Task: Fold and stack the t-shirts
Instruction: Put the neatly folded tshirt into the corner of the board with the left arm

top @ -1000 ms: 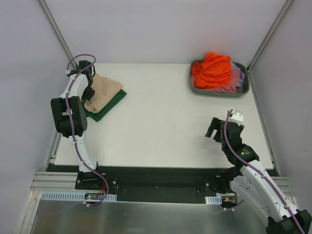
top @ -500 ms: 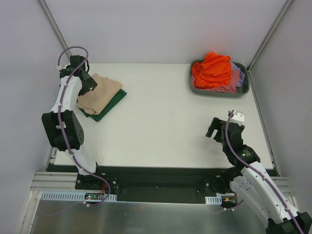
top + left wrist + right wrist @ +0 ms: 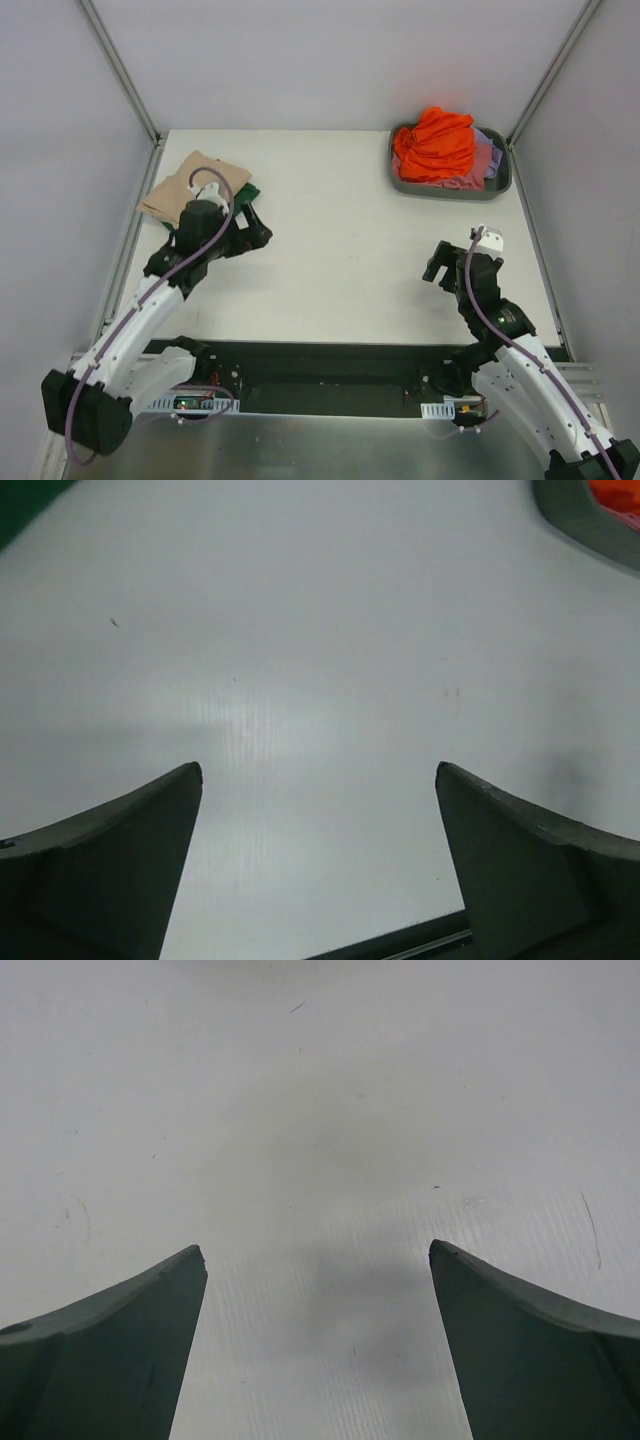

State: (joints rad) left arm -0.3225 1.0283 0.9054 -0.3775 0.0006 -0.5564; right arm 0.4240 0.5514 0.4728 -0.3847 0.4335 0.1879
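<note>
Spanning most of the overhead view, the white counter [image 3: 340, 230] carries a grey tub [image 3: 398, 178] at its far right corner, heaped with an orange tee [image 3: 435, 145] over paler tees [image 3: 487, 160]. At the far left edge a folded beige tee [image 3: 178, 187] lies on a dark green tee [image 3: 247, 192] — mostly hidden. Just beside that stack the left hand [image 3: 255, 236], and near the right edge the right hand [image 3: 436, 266], both gape wide above the counter, holding nothing.
</note>
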